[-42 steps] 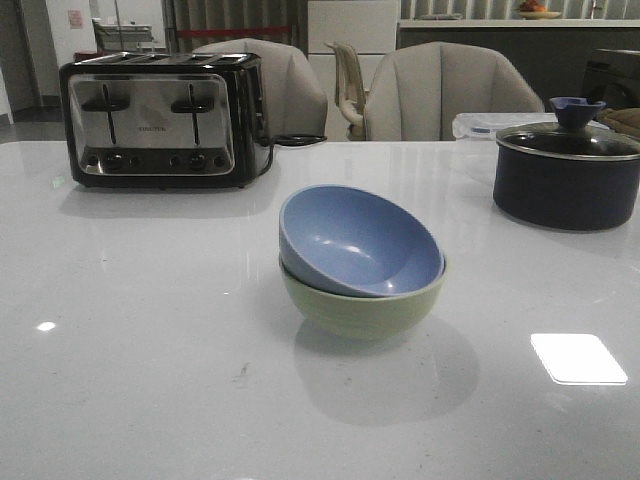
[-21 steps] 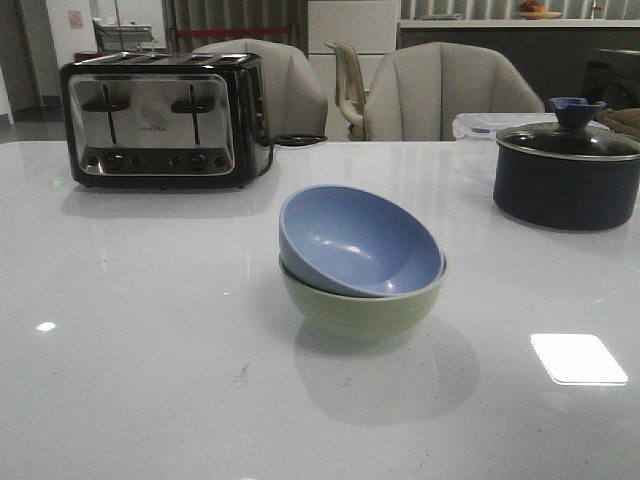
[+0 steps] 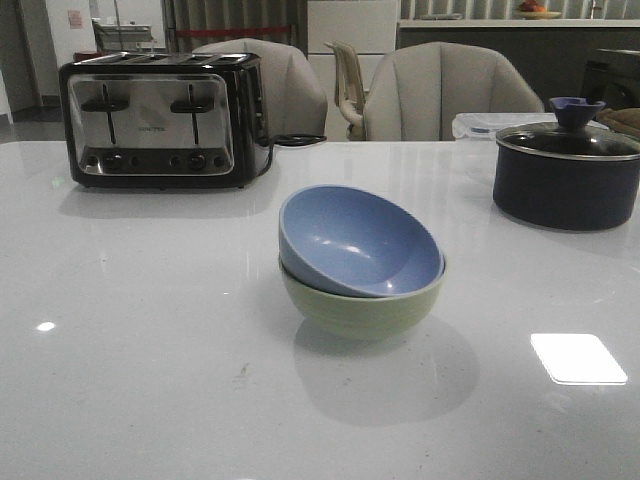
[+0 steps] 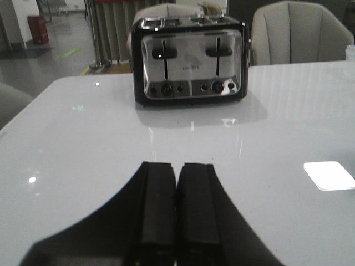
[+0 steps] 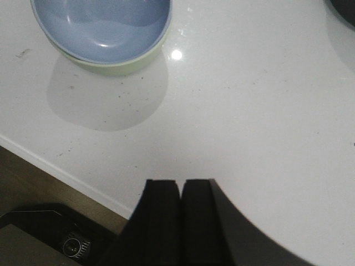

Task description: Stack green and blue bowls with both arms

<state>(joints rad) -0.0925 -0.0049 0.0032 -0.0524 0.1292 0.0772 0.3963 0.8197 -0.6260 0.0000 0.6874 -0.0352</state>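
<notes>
The dusty blue bowl (image 3: 355, 242) sits tilted inside the pale green bowl (image 3: 362, 308) in the middle of the white table; the pair also shows in the right wrist view, blue bowl (image 5: 100, 25) nested in green bowl (image 5: 130, 61). My right gripper (image 5: 181, 183) is shut with nothing in it, held back over the table's near edge, well clear of the bowls. My left gripper (image 4: 177, 166) is shut and empty too, low over bare tabletop and facing the toaster. Neither arm shows in the front view.
A black-and-chrome toaster (image 3: 160, 120) stands at the back left, also toaster (image 4: 190, 66). A dark lidded pot (image 3: 566, 172) stands at the back right. Grey chairs (image 3: 450, 90) line the far side. The table's near edge (image 5: 61, 172) shows under the right gripper.
</notes>
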